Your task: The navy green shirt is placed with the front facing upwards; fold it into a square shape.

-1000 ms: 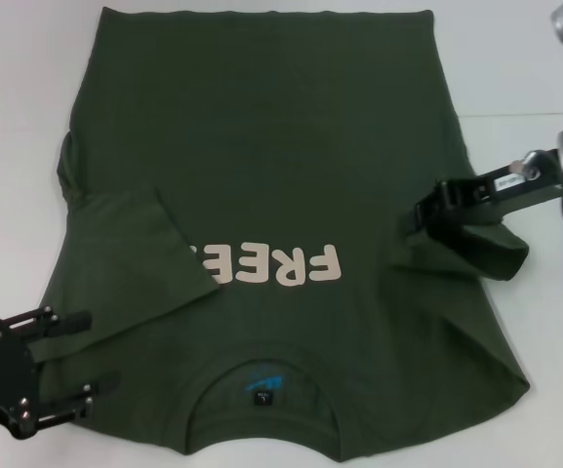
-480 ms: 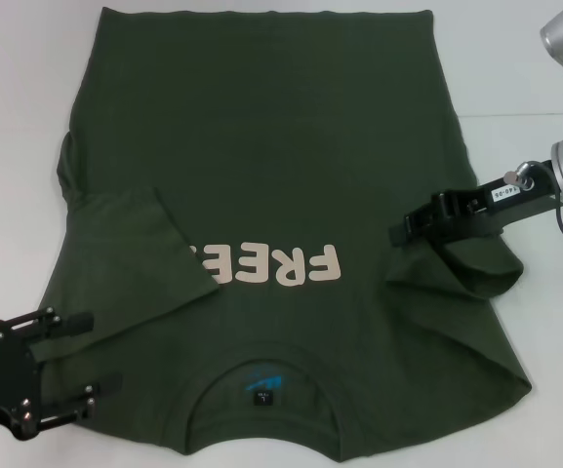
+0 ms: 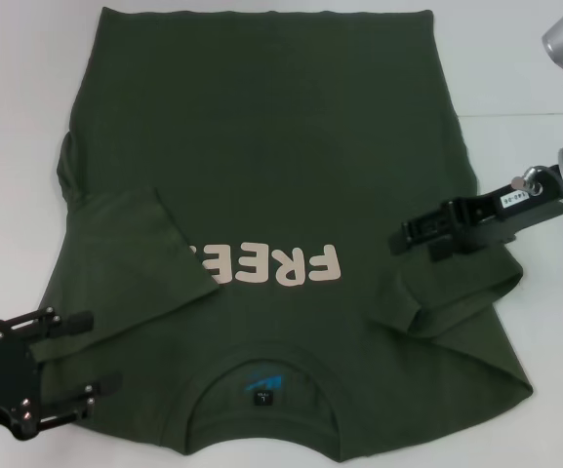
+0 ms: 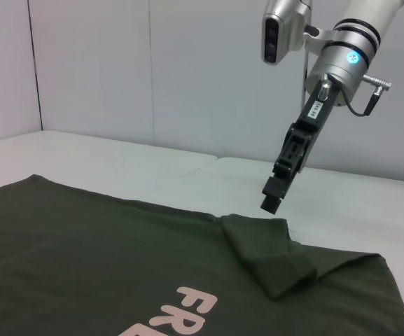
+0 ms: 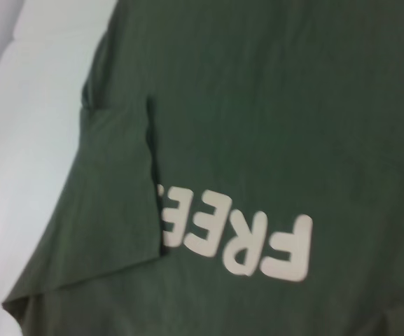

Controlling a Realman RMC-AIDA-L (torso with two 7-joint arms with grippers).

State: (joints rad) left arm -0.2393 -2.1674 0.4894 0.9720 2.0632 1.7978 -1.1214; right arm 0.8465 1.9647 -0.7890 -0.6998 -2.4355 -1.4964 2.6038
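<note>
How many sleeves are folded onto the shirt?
2. One sleeve lies folded inward on the robot's left, covering the lettering's edge; the other sleeve lies folded on the right, below the right hand.

— What do I have in view apart from the job itself?

— Only the tabletop [image 3: 515, 78], plain white, with a faint seam running across it on my right side.

— And from the left wrist camera?

— I see the same white tabletop [image 4: 187, 164] reaching back to a pale grey wall [image 4: 152, 63] with a dark vertical joint near one edge.
</note>
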